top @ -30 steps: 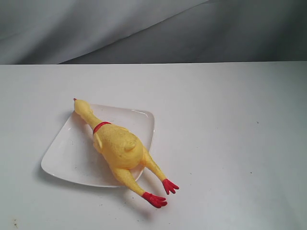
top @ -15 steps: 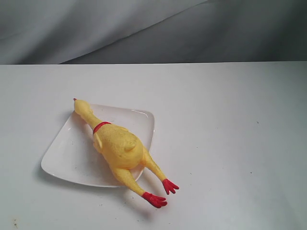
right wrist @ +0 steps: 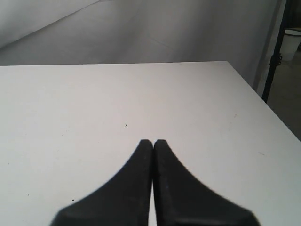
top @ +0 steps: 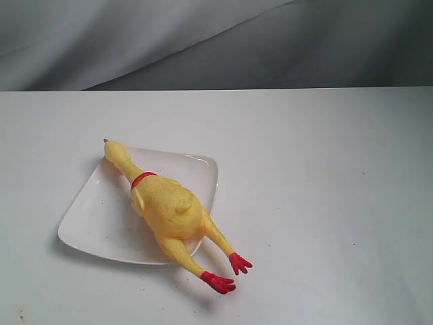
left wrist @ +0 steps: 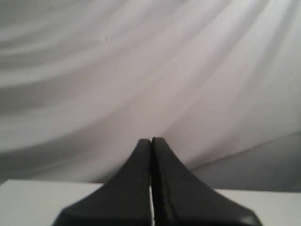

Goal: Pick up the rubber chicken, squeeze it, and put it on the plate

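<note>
Bumpy yellow rubber chicken [top: 169, 211] with red collar, comb and feet, lying diagonally on the white square plate [top: 95, 220] on the desk [top: 325, 203], feet overhanging the rim. Left hand [left wrist: 151, 140] and right hand [right wrist: 153, 141] are pressed together, empty.

Long yellow bumpy rubber chicken [top: 169, 210] lies over the middle and near-right rim of the glossy white square plate [top: 88, 217], so that part of the plate is hidden. Chicken underside hidden. Its head is too small to make out beak or eyes, and the comb is just a red dot. Specks on the plate are too small to identify.

White desk [top: 325, 176] is cut off at 3 edges of the exterior view.

Black left end effector [left wrist: 151, 140] and black right end effector [right wrist: 153, 141]: bases cut off by the picture edge, only 2 tapered fingers show on each.

Left wrist view is soft, grey draped cloth [left wrist: 141, 70] blurred. Right wrist view: dark pole [right wrist: 277, 52] and white object [right wrist: 294, 40] beyond the desk are cut by the edge, can't tell what they are.
</note>
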Motion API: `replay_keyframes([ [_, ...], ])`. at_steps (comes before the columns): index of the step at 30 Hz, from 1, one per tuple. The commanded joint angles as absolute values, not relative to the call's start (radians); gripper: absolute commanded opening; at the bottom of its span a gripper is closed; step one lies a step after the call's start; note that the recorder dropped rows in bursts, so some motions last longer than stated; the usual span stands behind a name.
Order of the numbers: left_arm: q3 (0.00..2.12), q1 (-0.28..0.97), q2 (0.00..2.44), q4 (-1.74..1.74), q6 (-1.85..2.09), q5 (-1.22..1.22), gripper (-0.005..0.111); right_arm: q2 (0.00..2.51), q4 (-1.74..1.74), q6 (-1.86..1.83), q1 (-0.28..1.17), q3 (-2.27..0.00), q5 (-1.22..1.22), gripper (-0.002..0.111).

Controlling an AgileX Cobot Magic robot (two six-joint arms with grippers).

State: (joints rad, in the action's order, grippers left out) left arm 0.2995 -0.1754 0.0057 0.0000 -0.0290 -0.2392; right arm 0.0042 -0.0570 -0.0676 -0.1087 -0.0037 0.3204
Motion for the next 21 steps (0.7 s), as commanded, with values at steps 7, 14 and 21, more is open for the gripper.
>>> replay_keyframes([
  [7, 0.008, -0.181, 0.002, -0.025, -0.025, -0.154, 0.0, 0.0, -0.051, -0.073, -0.114, 0.0, 0.318, 0.0],
  [14, 0.0, -0.181, 0.002, -0.016, -0.025, -0.202, 0.0, 0.0, -0.051, -0.073, -0.114, 0.0, 0.318, 0.0],
  [21, 0.0, -0.181, 0.0, -0.016, -0.025, -0.273, 0.0, 0.0, -0.051, -0.073, -0.114, 0.0, 0.318, 0.0],
])
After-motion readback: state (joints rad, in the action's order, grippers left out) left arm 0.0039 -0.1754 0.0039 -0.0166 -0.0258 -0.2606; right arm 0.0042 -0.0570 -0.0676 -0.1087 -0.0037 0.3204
